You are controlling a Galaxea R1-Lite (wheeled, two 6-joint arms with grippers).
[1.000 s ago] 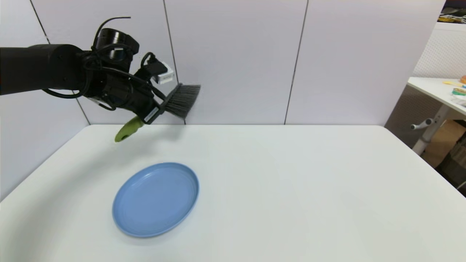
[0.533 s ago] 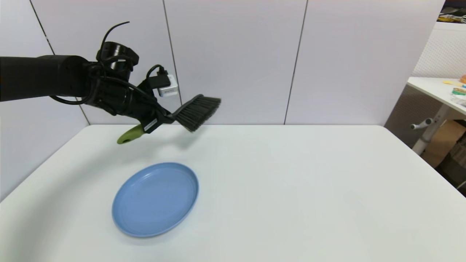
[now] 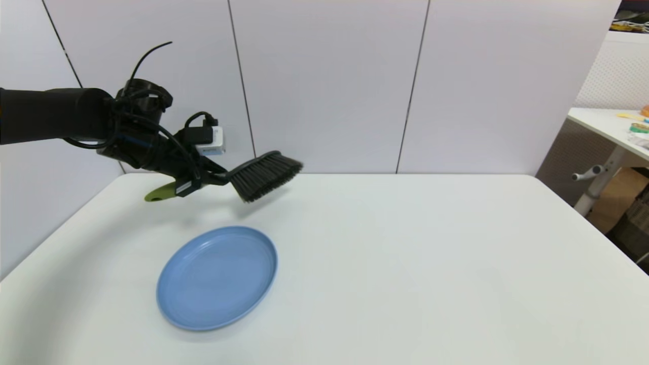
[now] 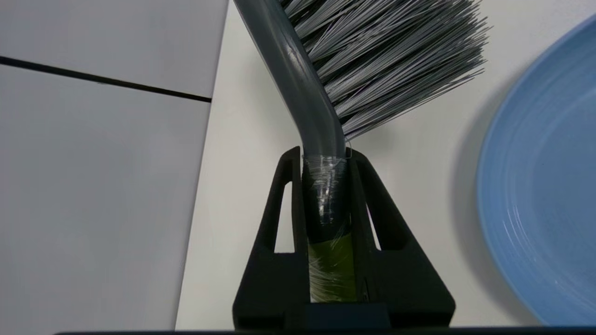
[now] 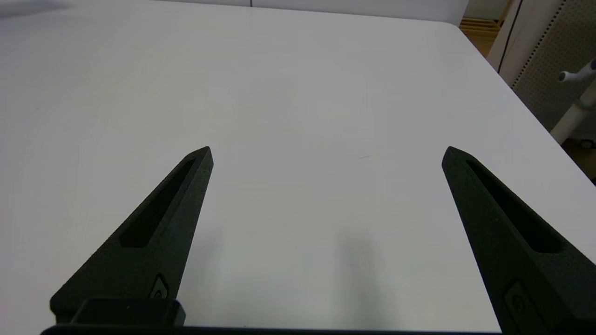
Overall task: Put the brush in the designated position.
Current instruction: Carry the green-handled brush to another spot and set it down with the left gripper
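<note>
My left gripper is shut on the brush at the neck between its lime-green handle and black head. It holds the brush in the air above the far left part of the white table, bristles pointing down toward the tabletop. In the left wrist view the brush sits clamped between the fingers of the left gripper, with dark grey bristles spreading beside the blue plate. My right gripper is open over bare tabletop and does not show in the head view.
A round light-blue plate lies on the table nearer to me than the brush; its rim shows in the left wrist view. The wall panels stand right behind the table's far edge. Another table stands off to the right.
The left arm has lowered and swung the brush: its head first moved right, then dropped toward the table and drew back left, and the handle now lies flatter.
</note>
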